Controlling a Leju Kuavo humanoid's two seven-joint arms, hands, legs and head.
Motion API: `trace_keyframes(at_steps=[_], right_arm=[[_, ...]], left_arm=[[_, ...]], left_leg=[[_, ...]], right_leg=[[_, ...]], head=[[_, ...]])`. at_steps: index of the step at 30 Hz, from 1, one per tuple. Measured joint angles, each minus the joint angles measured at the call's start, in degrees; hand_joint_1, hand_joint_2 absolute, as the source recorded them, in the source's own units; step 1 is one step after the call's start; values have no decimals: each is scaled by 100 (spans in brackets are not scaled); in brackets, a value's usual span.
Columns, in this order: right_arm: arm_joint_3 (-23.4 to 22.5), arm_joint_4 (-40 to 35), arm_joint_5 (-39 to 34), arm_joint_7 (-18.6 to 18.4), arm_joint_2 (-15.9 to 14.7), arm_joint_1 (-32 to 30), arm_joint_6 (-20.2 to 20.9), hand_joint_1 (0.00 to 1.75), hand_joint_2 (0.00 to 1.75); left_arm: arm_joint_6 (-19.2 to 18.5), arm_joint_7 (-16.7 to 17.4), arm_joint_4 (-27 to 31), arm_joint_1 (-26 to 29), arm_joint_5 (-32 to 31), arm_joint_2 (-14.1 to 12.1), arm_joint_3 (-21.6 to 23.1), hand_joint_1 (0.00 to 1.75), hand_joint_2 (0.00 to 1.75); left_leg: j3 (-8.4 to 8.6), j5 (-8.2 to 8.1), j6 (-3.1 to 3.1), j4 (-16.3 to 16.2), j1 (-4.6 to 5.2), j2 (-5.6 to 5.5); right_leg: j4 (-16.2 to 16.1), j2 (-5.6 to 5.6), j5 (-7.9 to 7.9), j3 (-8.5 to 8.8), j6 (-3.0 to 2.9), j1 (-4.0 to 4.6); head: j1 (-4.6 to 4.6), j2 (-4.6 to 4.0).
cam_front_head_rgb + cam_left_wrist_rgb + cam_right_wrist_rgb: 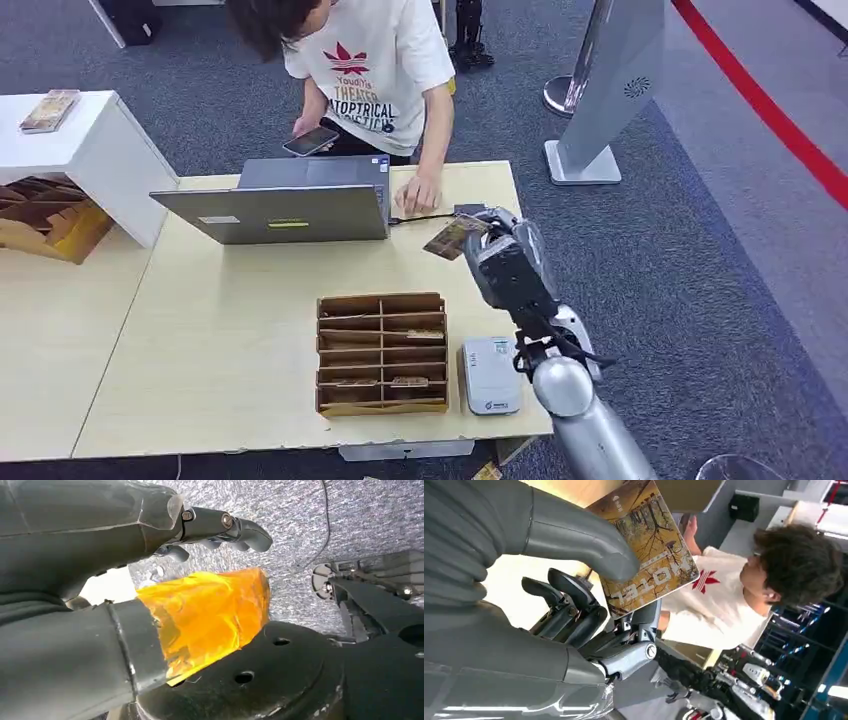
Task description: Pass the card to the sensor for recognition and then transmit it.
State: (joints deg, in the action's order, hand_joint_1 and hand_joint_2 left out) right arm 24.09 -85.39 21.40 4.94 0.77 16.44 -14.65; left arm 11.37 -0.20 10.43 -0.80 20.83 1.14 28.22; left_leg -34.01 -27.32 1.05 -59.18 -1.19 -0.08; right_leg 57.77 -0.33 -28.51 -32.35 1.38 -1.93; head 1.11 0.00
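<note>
Right arm (585,420) rises from the lower edge of the head view, silver at the elbow, dark toward the wrist. Right hand (492,240) is raised over the far right part of the table (200,340), pinching a card (452,237) between the thick thumb and the darker fingers. In the right wrist view the thumb (589,540) presses on the card's printed face (651,555), an autumn-forest picture with the word "MOTEL"; the fingers (574,605) lie behind it. Card sits tilted, held above the tabletop just in front of a person's hand (418,192) resting on the table.

Card reader (489,375), a small white box, lies on the near right part of the table, just beside a brown cardboard sorting tray (382,352) with several slots, some holding cards. Reader and held card are well apart.

Grey laptop (280,205) stands open at the far side of the table, its lid back toward the camera. Person in a white printed T-shirt (375,70) leans over it, holding a phone (310,141) in the other hand.

Left hand (150,545), in its wrist view, hangs over grey carpet (300,510); fingers (225,527) extended and slightly curled, apart from the thumb, which is wrapped in orange tape (210,615). Nothing is in its grasp.
</note>
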Motion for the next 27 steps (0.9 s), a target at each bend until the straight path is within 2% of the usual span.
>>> trace_keyframes(at_steps=[5,13,20,27], right_arm=[[-245,-466,115,-138,-363,-480,111,175,175],[-564,-661,490,-453,-713,-1038,328,175,175],[-732,-696,688,-684,-815,-1441,614,175,175],[-625,-416,817,-811,-813,-1517,907,175,175]], left_arm=[[37,-55,-26,43,101,39,-107,0,0],[63,-66,-50,55,162,76,-192,0,0],[81,-68,-83,54,197,79,-232,0,0],[81,-26,-83,49,179,81,-232,0,0]], left_leg=[[0,-2,-2,-1,0,0],[1,-2,-2,0,0,0],[0,-2,-2,0,0,1],[0,-2,-2,0,0,1]], right_leg=[[0,0,0,1,0,0],[-1,0,0,1,0,0],[-1,1,0,1,0,0],[0,0,0,2,0,0]], head=[[0,0],[0,0],[0,0],[0,0]])
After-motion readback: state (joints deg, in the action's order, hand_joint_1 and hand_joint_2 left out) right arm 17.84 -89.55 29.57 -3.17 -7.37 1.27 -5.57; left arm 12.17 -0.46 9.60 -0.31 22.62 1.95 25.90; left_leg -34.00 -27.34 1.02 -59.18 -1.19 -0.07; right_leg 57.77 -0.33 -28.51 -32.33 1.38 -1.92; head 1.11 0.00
